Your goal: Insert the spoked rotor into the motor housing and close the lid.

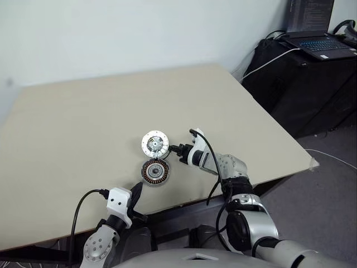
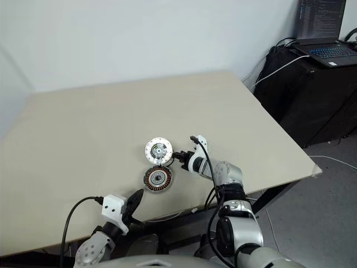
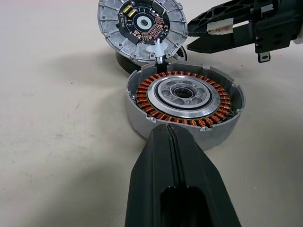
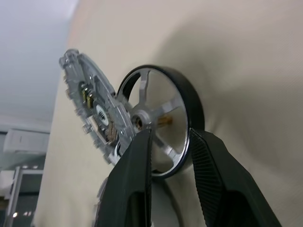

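spoked rotor (image 4: 163, 118): partly hidden behind lid (image 4: 92, 111) | right tool (image 4: 170, 142): base cut off

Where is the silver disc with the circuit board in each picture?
Left eye view: the silver disc, mid-table, just beyond the copper-wound puck.
Right eye view: the disc, same spot.
Left wrist view: the disc, beyond the puck.
Right wrist view: the disc, leaning on the spoked wheel.
Shared landmark: the right gripper beside it.
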`<state>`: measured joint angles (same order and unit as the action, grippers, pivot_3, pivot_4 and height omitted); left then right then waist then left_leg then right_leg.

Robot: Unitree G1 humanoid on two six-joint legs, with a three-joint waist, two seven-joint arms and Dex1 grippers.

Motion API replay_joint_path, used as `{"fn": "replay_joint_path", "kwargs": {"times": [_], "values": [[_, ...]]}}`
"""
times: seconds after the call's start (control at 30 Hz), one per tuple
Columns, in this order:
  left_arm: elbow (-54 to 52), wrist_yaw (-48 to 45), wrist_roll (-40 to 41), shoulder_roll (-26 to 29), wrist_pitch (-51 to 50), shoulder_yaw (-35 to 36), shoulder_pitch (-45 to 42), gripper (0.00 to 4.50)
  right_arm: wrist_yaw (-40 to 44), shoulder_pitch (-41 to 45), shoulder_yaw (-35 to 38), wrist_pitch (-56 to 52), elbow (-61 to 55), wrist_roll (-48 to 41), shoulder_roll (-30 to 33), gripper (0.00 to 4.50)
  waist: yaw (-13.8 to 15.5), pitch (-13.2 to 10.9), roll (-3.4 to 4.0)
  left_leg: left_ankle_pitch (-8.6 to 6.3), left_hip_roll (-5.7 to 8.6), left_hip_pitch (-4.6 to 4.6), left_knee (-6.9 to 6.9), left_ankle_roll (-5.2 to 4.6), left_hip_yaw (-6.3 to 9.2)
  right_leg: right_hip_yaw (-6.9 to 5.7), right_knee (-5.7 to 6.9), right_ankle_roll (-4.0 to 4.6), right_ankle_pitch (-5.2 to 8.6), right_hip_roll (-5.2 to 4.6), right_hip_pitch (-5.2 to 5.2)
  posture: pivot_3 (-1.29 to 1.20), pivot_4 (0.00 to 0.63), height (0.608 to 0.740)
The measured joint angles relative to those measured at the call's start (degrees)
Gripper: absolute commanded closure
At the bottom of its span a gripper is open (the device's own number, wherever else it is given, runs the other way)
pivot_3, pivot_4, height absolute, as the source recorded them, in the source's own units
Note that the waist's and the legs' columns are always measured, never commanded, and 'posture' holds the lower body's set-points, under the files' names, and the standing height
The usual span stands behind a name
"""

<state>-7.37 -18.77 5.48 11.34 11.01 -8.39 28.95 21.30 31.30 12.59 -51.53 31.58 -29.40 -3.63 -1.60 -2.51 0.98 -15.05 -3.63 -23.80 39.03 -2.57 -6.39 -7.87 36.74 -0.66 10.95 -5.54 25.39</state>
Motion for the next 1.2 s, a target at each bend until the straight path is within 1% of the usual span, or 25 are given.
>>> {"fn": "replay_joint_path", "kwargs": {"times": [0.27, 0.5, 0.73, 0.9, 1.2], "values": [[-0.11, -0.16, 0.18, 0.08, -0.35, 0.04, -0.19, 4.50, 0.43, -0.01, -1.08, 0.01, 1.74, 0.94, 0.27, 3.20, 0.01, 0.00, 0.00, 0.00, 0.00, 0.00, 0.00, 0.00, 0.00, 0.00, 0.00, 0.00, 0.00, 0.00, 0.00, 0.00, 0.000, 0.740], [1.79, -0.52, 0.22, 0.06, 0.90, 0.12, -0.98, 4.50, 0.54, 0.00, -1.10, 0.18, 2.26, 1.27, 0.25, 3.20, 0.03, 0.00, 0.00, 0.00, 0.00, 0.00, 0.00, 0.00, 0.00, 0.00, 0.00, 0.00, 0.00, 0.00, 0.00, 0.00, 0.000, 0.740], [1.80, -0.11, 0.04, -0.11, 0.79, -0.02, -0.62, 4.50, 3.38, -0.01, -0.87, 0.11, 2.48, 0.78, -0.11, 3.20, 0.01, 0.00, 0.00, 0.00, 0.00, 0.00, 0.00, 0.00, 0.00, 0.00, 0.00, 0.00, 0.00, 0.00, 0.00, 0.00, 0.000, 0.740], [-0.63, 0.09, -0.21, -0.15, -0.35, -0.21, -0.11, 4.50, 3.63, 0.23, -0.84, 0.63, 3.52, 0.98, -0.40, 3.20, 0.00, 0.00, 0.00, 0.00, 0.00, 0.00, 0.00, 0.00, 0.00, 0.00, 0.00, 0.00, 0.00, 0.00, 0.00, 0.00, 0.000, 0.740], [-8.36, 1.26, -0.35, -0.07, -6.28, -0.77, 0.60, 4.50, 2.57, 0.50, -0.86, 2.31, 4.95, 2.03, -0.56, 3.20, 0.00, 0.00, 0.00, 0.00, 0.01, 0.00, 0.00, 0.00, 0.00, 0.00, 0.00, 0.00, 0.00, 0.00, 0.00, 0.00, 0.000, 0.740]]}}
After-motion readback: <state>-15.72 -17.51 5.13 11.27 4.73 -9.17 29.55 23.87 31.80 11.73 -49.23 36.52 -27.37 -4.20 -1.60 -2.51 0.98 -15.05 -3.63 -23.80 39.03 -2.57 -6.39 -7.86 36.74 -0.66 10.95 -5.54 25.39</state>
